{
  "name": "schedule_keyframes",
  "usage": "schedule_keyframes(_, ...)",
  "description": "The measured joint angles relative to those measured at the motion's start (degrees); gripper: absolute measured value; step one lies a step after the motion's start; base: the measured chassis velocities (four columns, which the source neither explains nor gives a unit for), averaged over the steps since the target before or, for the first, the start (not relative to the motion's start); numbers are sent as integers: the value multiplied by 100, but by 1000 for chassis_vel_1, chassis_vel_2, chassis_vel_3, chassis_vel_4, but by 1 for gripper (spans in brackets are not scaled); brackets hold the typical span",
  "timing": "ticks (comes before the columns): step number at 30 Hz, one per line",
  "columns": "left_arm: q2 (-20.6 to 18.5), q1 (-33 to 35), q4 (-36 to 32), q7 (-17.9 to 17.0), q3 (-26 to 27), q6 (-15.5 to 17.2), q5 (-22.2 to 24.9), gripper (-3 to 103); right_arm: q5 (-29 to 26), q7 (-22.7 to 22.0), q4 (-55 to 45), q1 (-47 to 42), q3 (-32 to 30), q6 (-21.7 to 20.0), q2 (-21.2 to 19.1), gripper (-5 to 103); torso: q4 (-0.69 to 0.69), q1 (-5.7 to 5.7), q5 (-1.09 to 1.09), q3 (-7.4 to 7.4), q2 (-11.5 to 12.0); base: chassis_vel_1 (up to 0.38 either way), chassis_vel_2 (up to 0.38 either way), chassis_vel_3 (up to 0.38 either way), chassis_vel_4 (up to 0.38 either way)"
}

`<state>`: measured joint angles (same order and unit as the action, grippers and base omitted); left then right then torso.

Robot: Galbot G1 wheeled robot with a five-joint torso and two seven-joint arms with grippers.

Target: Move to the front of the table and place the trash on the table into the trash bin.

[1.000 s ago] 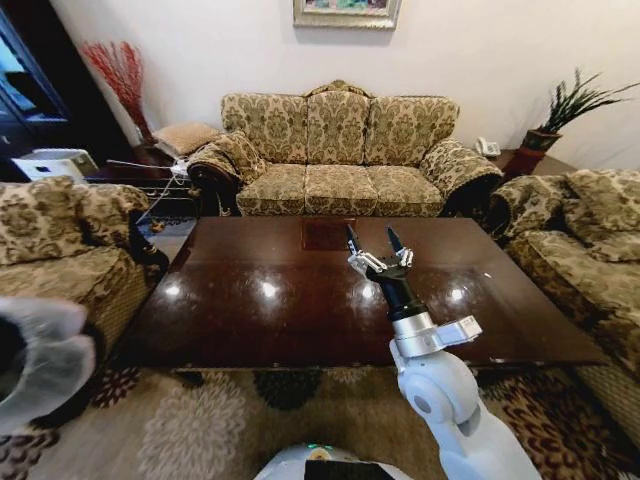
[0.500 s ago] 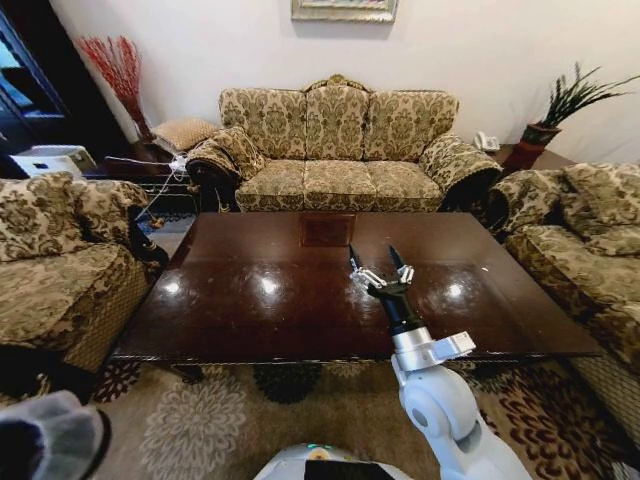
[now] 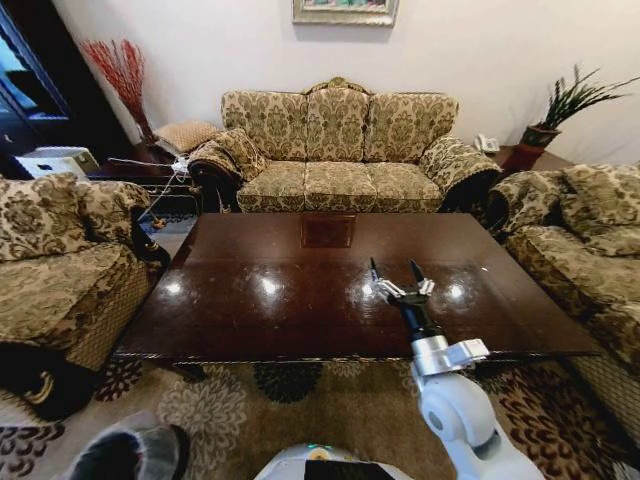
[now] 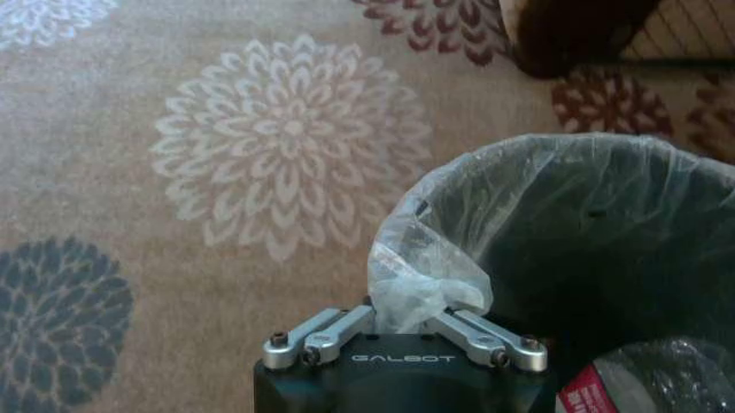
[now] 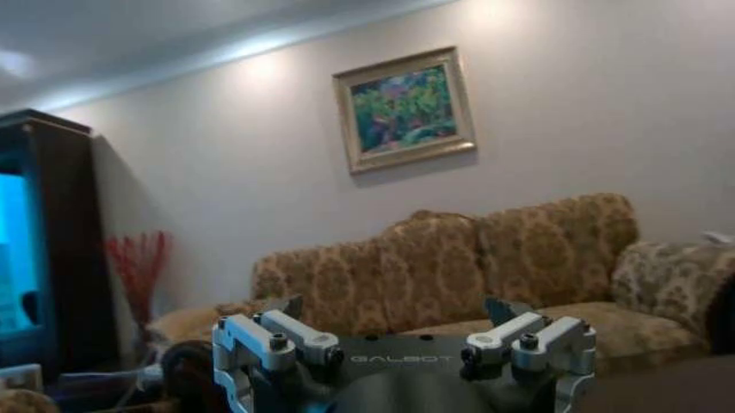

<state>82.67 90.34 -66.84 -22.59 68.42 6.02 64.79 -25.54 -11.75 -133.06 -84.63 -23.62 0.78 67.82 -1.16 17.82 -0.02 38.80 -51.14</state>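
Note:
The table (image 3: 260, 310) stretches in front of me, glossy dark brown with an inlaid square panel at its far edge. My right gripper (image 3: 393, 265) hovers open over the table's right half with nothing between its fingers, and in the right wrist view the right gripper (image 5: 394, 308) faces the sofa. My left gripper (image 4: 414, 311) is shut on the puffed plastic bag at the rim of the trash bin (image 4: 574, 232). The black trash bin (image 3: 125, 458) sits low at my left over the rug. Inside it lies trash, a red-white wrapper (image 4: 580, 397).
A patterned three-seat sofa (image 3: 340, 150) stands behind the table, an armchair (image 3: 60, 260) to its left and another sofa (image 3: 590, 250) to its right. A flowered rug (image 3: 210, 415) covers the floor before the table. The armchair has a dark carved wood front.
The trash bin in my left gripper has dropped from mid-left to the lower left edge of the head view. My right gripper has drifted right and nearer to me, still open.

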Motion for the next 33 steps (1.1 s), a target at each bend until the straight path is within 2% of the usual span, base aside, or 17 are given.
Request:
schedule_keyframes(5,-35,-166,386,149,-108,-112,-220,2,-16,13,86,-174,-158,68,2,100,1,0,7,0,0,0,0,0,0)
schedule_keyframes(7,-41,-270,720,289,-198,-335,-459,2,-18,14,123,-215,-211,85,18,100,1,0,2,0,0,0,0,0,0)
schedule_keyframes(13,-12,-468,1241,330,-272,-567,-708,2,-82,-2,175,-164,-305,81,29,100,-1,0,1,0,0,0,0,0,0)
schedule_keyframes(20,9,-532,1480,349,-205,-634,-619,2,-124,2,296,-166,-354,138,32,100,0,0,3,0,0,0,0,0,0)
schedule_keyframes(26,95,-431,1439,600,-110,-589,-491,-2,-135,18,390,-197,-378,188,48,100,-1,0,2,0,0,0,0,0,0)
schedule_keyframes(28,166,-343,1247,648,-49,-563,-472,7,-157,32,417,-200,-382,200,43,100,0,0,7,0,0,0,0,0,0)
schedule_keyframes(31,313,-127,780,721,27,-455,-477,23,-221,44,480,-144,-382,222,40,100,-1,0,2,0,0,0,0,0,0)
schedule_keyframes(32,313,-127,780,721,27,-455,-477,23,-221,44,480,-144,-382,222,40,100,-1,0,2,0,0,0,0,0,0)
schedule_keyframes(33,352,-46,630,751,55,-442,-508,28,-242,45,514,-100,-381,228,40,100,0,0,4,0,0,0,0,0,0)
